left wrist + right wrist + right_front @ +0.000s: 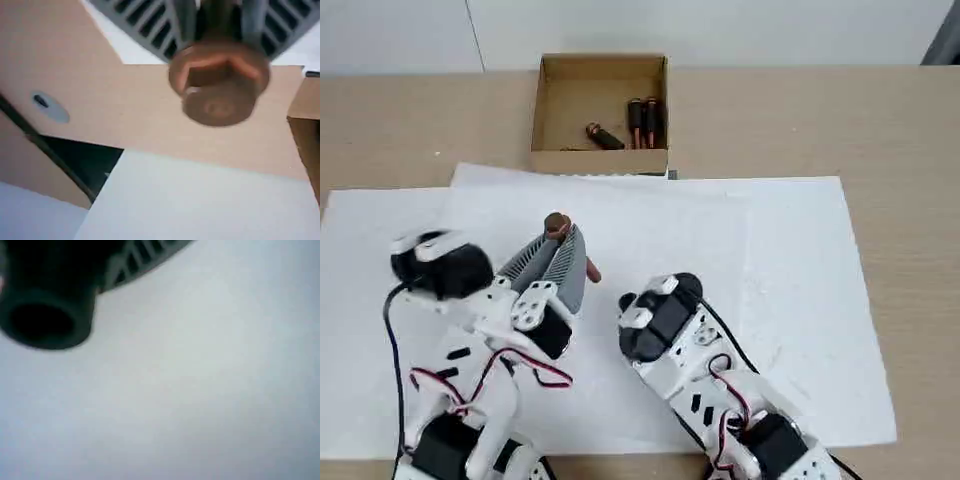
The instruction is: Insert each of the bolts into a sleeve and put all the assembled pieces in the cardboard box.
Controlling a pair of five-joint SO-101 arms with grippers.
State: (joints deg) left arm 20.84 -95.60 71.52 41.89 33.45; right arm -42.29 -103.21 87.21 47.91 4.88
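bolt and sleeve both in hand, mating not yet done

the bolt [557,224] is clamped in the l gripper [563,240], its head poking past the tips. it is held over the paper [770,260] on the arms' side of the box [600,160], near the front wall but apart from it. in the l wrist view the hex head is seen end-on, w/ the shank running back betw. the fingers. a copper stub [592,272] shows by one finger on the side away from the box; prob. the shank end, not certain.

the sleeve [47,320] looks clamped in the r gripper [100,267], its open bore seen over bare paper. its place rel. to the box can't be read. three assembled pcs [642,122] lie inside the box, toward its right wall.

step judged to be in hand: bolt into sleeve. to do it well:
- the free shank end should be turned to face the bore.
- both axes should be lined up before any push is made.
- the approach should be slow and straight along the axis.
- if a jam is felt, the parts should be backed off and re-aimed, not forced.
- one grip should be let go only once the bolt is fully seated.
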